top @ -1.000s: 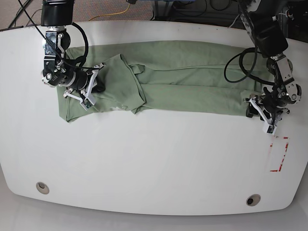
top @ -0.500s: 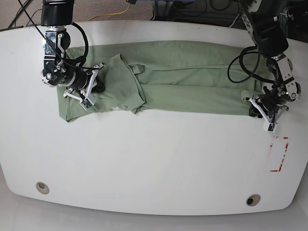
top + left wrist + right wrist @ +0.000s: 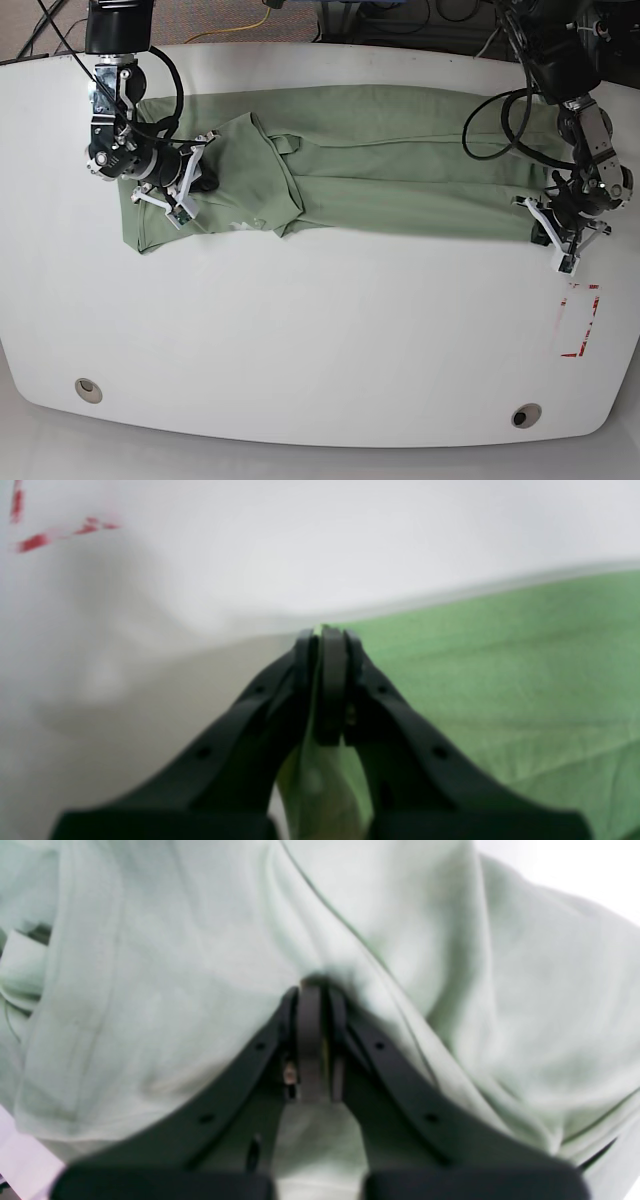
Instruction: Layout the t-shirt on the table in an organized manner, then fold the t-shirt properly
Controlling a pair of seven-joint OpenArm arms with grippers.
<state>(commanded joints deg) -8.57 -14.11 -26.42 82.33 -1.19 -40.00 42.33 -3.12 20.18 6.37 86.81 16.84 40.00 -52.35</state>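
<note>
We are pinching the t-shirt (image 3: 400,160) at opposite ends, left pincer (image 3: 325,645) and right pincer (image 3: 312,1000) both clamped on cloth, to stretch it flat across the bench (image 3: 300,340).

Soft, matt, wrinkly cloth of the t-shirt (image 3: 400,160) is lying on the smooth, glossy table (image 3: 320,340), whose white surface is reflecting light beside matt red tape (image 3: 580,322).

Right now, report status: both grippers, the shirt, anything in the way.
Left gripper shut on t-shirt corner. Right gripper shut on the cloth at the other end. T-shirt stretched across table, one end bunched. Nothing in the way.
</note>
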